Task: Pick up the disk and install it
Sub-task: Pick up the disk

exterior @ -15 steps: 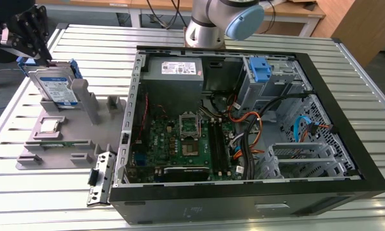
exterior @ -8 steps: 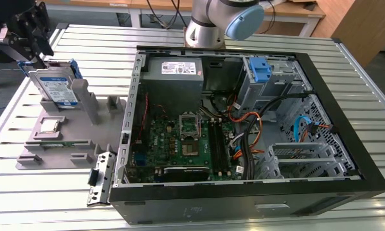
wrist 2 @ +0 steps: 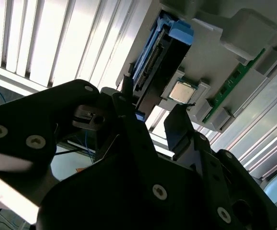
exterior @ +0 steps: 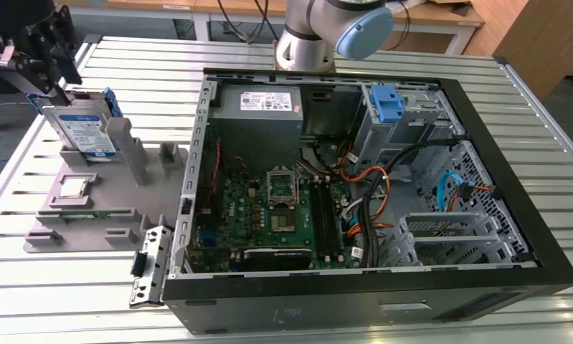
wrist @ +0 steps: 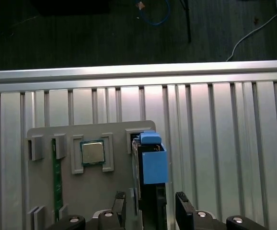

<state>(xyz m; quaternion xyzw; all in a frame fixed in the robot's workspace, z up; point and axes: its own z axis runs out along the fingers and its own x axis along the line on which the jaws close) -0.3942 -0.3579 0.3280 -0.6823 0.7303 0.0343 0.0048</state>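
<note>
Tool [wrist: 150, 203] sits wide astride the upright disk [wrist: 154, 163] in its grey holder [wrist: 90, 196], pick step, no grip yet; closing needs centred jaws.

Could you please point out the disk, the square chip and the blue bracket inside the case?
disk [exterior: 80, 135]: exterior view, its label.
square chip [wrist: 92, 153]: first wrist view, silver top.
blue bracket [exterior: 388, 104]: exterior view, its middle.
</note>
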